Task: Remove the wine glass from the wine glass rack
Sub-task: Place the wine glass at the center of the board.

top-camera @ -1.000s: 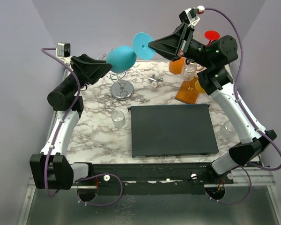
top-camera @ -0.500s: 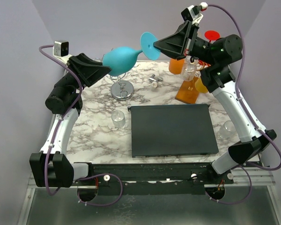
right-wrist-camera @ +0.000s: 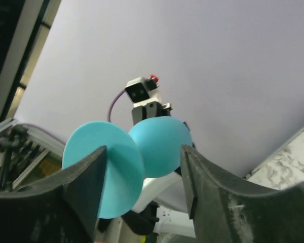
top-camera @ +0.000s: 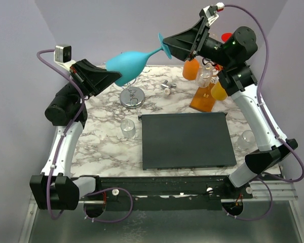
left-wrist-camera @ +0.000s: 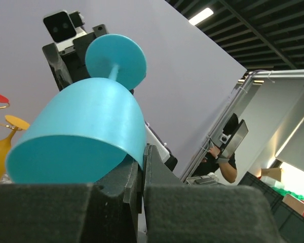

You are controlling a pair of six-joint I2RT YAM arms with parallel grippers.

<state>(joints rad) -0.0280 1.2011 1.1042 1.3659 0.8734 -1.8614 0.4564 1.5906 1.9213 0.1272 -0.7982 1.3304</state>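
A teal wine glass (top-camera: 126,63) hangs sideways in the air above the back of the table, its foot pointing right. My left gripper (top-camera: 116,77) is shut on the rim of its bowl (left-wrist-camera: 86,136), one finger inside and one outside. My right gripper (top-camera: 166,44) stands open, with the glass's round foot (right-wrist-camera: 104,174) by its left finger and the bowl (right-wrist-camera: 159,147) beyond the gap. The wine glass rack (top-camera: 202,98), an orange-brown wooden base with gold wire, stands at the back right below the right arm and carries orange (top-camera: 191,70) and yellow (top-camera: 219,91) glasses.
A silver wire stand with a round base (top-camera: 132,97) sits under the teal glass. A dark flat slab (top-camera: 186,140) fills the table's middle. Clear tumblers stand at its left (top-camera: 127,129) and at the right edge (top-camera: 245,139). A small metal piece (top-camera: 167,87) lies behind the slab.
My left gripper closed on the bowl's rim. My right gripper, which was shut at the glass's foot, opened. The glass turned more side-on and its bowl moved a little to the left.
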